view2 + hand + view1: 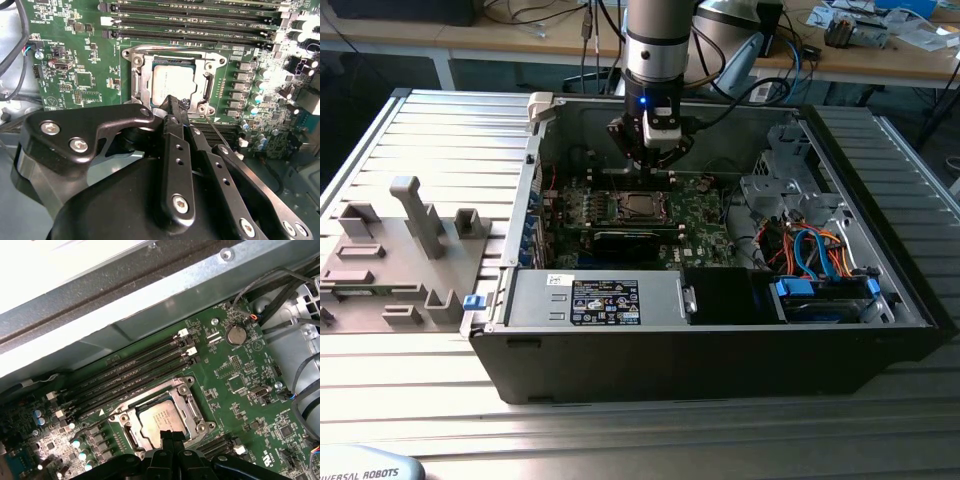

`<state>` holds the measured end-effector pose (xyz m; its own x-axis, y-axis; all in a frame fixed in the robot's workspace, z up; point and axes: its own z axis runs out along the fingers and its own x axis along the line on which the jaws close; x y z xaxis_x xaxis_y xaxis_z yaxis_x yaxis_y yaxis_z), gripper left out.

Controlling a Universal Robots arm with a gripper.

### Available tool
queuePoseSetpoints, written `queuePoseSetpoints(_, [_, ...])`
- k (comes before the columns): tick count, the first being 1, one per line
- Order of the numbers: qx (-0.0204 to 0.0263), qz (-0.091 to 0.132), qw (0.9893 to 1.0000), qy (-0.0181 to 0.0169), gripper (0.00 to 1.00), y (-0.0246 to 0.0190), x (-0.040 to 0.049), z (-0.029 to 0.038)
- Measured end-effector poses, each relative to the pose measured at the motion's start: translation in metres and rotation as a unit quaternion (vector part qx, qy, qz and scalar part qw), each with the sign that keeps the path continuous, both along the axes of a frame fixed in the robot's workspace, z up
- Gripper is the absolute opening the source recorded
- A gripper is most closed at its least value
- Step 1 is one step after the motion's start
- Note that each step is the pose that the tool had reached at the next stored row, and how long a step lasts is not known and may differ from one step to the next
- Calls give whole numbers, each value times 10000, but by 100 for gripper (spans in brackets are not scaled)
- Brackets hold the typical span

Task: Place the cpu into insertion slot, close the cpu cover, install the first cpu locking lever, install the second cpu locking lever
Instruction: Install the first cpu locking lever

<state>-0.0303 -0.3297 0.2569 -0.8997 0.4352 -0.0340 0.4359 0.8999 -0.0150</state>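
The cpu (640, 207) lies flat in its socket on the green board, its silver-grey top showing in both wrist views (172, 82) (161, 420). The cpu cover (141, 75) (126, 421) lies down around it as a silvery frame. My gripper (648, 166) hangs just above the socket's edge, fingers pressed together and shut (174, 104) (169, 434). A thin metal locking lever (216, 134) slants up beside the fingers, and I cannot tell whether they touch it.
Black memory slots (190, 22) run along one side of the socket. Inside the case sit a labelled power supply (605, 300) and a drive cage with blue cables (815, 260). The case walls (535, 170) close in around the board. A grey fixture (415, 225) stands at the exterior view's left.
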Motion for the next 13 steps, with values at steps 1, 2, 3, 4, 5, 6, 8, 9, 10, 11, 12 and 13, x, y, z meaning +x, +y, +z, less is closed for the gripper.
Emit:
queuePoseSetpoints(1, [0,6,10000,0,11,0,0,0])
queuePoseSetpoints(2, [0,13,10000,0,11,0,0,0])
queuePoseSetpoints(3, [0,18,10000,0,11,0,0,0])
queuePoseSetpoints(4, [0,27,10000,0,11,0,0,0])
queuePoseSetpoints(5, [0,33,10000,0,11,0,0,0])
queuePoseSetpoints(6, [0,40,10000,0,11,0,0,0])
queuePoseSetpoints(8, [0,50,10000,0,11,0,0,0])
queuePoseSetpoints(9, [0,60,10000,0,11,0,0,0])
queuePoseSetpoints(10, [0,68,10000,0,11,0,0,0])
queuePoseSetpoints(11, [0,73,10000,0,11,0,0,0])
queuePoseSetpoints(12, [0,79,10000,0,11,0,0,0])
queuePoseSetpoints(13, [0,90,10000,0,11,0,0,0])
